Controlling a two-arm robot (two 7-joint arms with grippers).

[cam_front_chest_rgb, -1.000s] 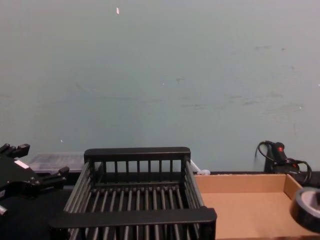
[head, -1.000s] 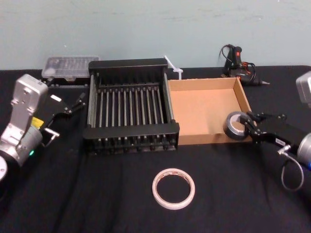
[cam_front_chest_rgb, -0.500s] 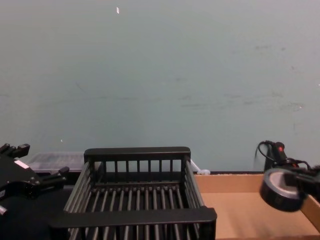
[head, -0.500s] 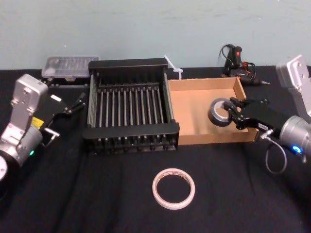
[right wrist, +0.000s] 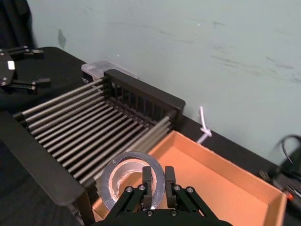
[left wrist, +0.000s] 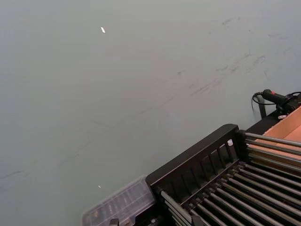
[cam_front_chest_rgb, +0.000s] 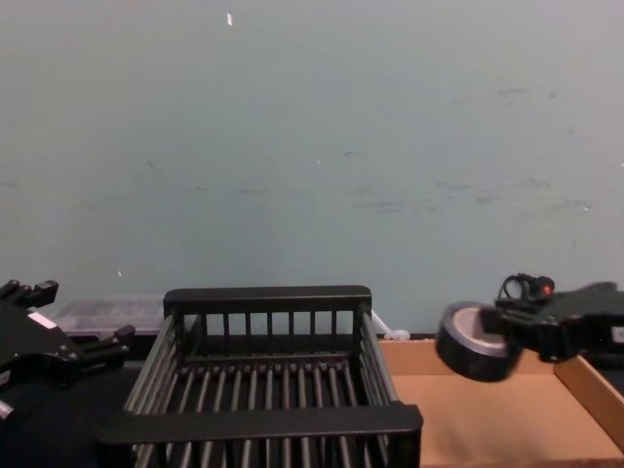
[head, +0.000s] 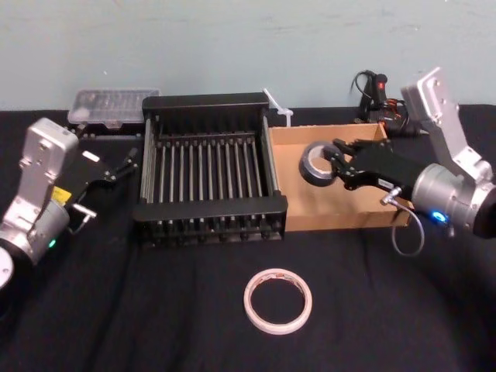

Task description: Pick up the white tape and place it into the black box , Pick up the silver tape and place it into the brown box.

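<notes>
**Silver roll held over the cardboard box**

Head view: the right tool (head: 335, 164) pinches the small dull grey-silver tape roll (head: 313, 164) by its wall, raised over the shallow tan cardboard box (head: 325, 221), apparently so it clears the walls before release. The wide white tape roll (head: 277, 301) lies flat near the table's (head: 155, 318) front edge, not yet picked up. The left tool (head: 124, 164), fingers spread, is parked toward the table's left edge beside the black slatted basket (head: 209, 209).

Right wrist view: one finger sits inside the roll's core and one outside.

Chest view: the roll hangs above the box rim.

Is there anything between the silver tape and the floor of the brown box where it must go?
Nothing visible. The right gripper holds the silver tape in the air over the brown box, whose floor below is bare. The left gripper is parked beside the black box, far from the path.
</notes>
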